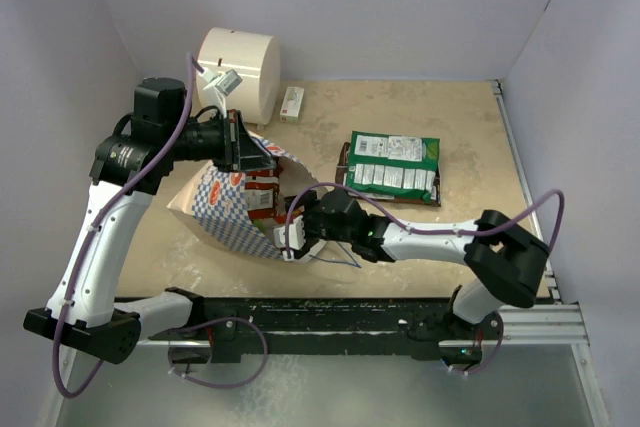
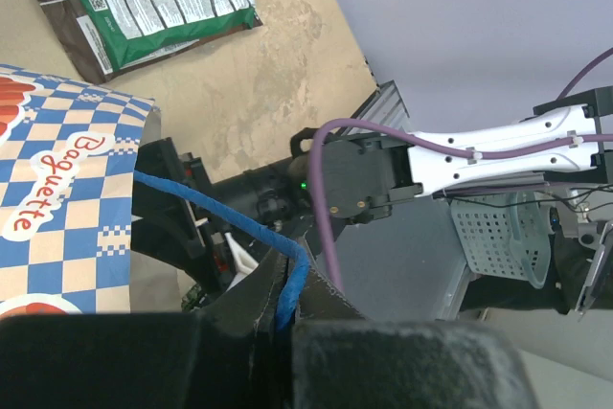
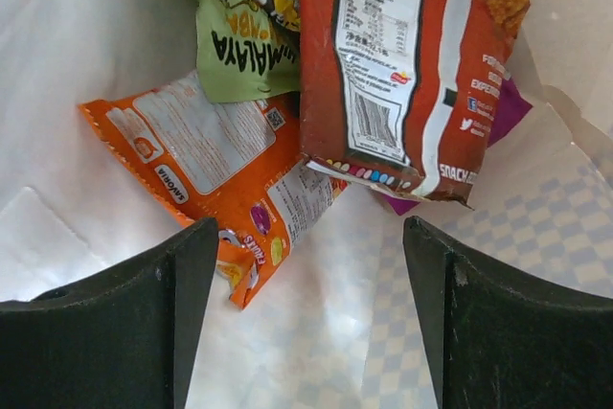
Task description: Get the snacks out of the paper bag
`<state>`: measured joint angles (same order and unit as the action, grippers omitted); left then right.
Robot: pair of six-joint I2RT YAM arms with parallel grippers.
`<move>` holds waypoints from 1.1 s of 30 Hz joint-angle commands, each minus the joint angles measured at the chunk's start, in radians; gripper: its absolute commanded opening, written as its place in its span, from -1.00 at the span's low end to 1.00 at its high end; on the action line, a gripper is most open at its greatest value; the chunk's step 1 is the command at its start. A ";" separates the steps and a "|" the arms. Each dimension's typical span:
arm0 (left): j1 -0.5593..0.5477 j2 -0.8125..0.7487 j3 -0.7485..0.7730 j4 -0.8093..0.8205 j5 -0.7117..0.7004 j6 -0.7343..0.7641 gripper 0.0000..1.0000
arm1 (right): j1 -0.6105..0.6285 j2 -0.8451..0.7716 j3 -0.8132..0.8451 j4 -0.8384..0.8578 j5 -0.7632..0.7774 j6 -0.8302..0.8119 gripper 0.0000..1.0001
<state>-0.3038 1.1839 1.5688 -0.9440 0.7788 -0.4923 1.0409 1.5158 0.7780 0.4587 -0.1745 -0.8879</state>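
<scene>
On the surface: a blue-and-white checkered paper bag lies on its side, left of centre, mouth facing right.
Left gripper: at the bag's upper rim, jaws pinched narrow on the bag by its blue cord.
Right gripper: at the bag's mouth, jaws spread wide, holding nothing, clear of the packets.
Inside the bag: a red-orange packet overlaps an orange packet. A lime-green packet sits behind them. A purple packet peeks from under the red-orange one.
Outside the bag: a dark green packet lies on a brown packet, right of the bag and apart from it.
Far left corner: a cream cylinder, with a small white-and-red box just beside it.
</scene>
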 commanded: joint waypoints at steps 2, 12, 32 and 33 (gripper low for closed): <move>-0.006 0.003 0.075 -0.059 0.001 0.094 -1.00 | -0.009 0.113 0.047 0.257 0.005 -0.140 0.61; -0.005 -0.011 0.056 -0.111 -0.009 0.117 -1.00 | -0.054 0.347 0.174 0.475 0.018 -0.191 0.54; -0.006 0.037 0.153 -0.266 -0.321 0.078 -1.00 | -0.072 0.066 0.335 0.115 0.060 0.529 -1.00; -0.005 0.047 0.162 -0.275 -0.341 0.077 -1.00 | -0.071 0.050 0.360 0.070 0.076 0.589 -1.00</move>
<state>-0.3035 1.2003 1.6562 -1.1625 0.5610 -0.4088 0.9638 1.6394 1.0378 0.6342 -0.1642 -0.6384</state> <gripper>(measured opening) 0.003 0.007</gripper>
